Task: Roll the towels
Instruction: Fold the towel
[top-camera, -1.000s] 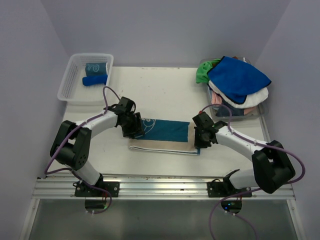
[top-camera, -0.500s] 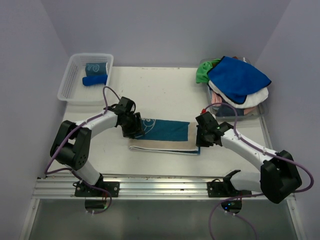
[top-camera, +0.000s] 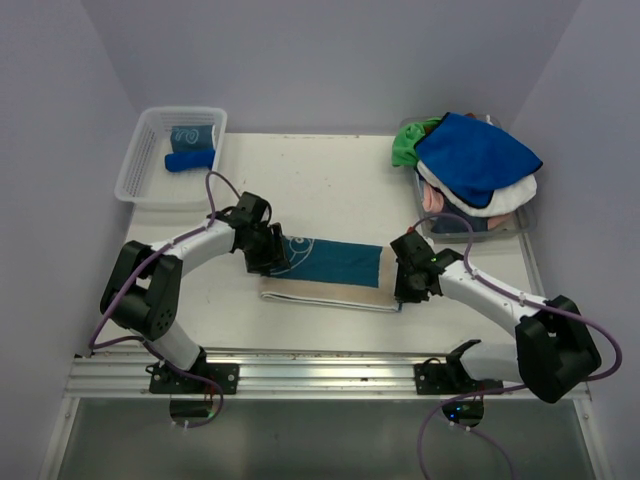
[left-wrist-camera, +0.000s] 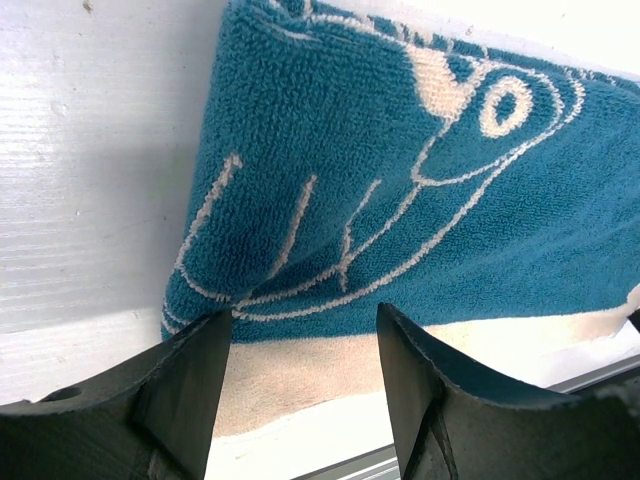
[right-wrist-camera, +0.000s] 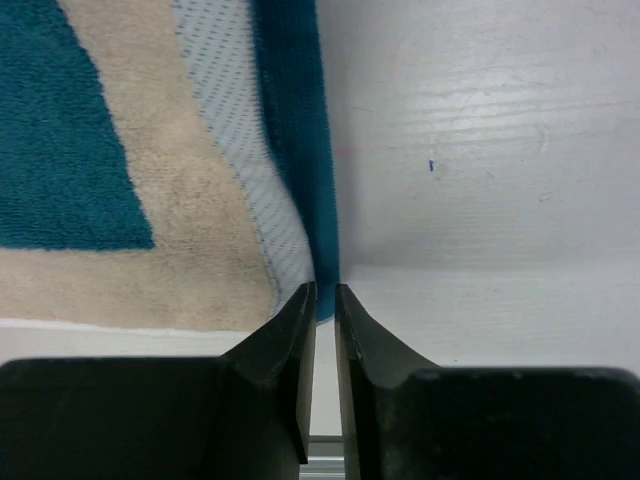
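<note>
Mid-table, near the front edge, the teal-and-beige towel (top-camera: 325, 268) lies flat, folded into a long strip running left-right, teal w/ white swirls on top and a beige band along the near side.

L gripper (top-camera: 268, 255) sits over the strip's left end. The wrist cam shows its jaws spread apart, both fingers (left-wrist-camera: 190, 390) low in view w/ the swirl pattern (left-wrist-camera: 400, 200) between and beyond them, and nothing clamped.

R gripper (top-camera: 408, 285) is at the strip's right end. Its wrist cam shows the fingers (right-wrist-camera: 275, 350) pressed nearly together, w/ the tip of the towel's teal hem (right-wrist-camera: 290, 120) running down into the slit between them, so it's closed on that edge. A pale mesh-looking layer (right-wrist-camera: 225, 120) shows just beside the hem, and bare table (right-wrist-camera: 480, 150) lies to the right.

Back left, a white plastic basket (top-camera: 140, 165) holds two rolls, a rolled teal towel (top-camera: 190, 135) and a rolled blue towel (top-camera: 190, 160), touching each other.

Back right, a heap sits in a clear bin (top-camera: 500, 228): royal blue towel (top-camera: 475, 155) on top, green towel (top-camera: 408, 145) at its left, white towel (top-camera: 500, 200) under it, pink towel (top-camera: 432, 198) lower left.
</note>
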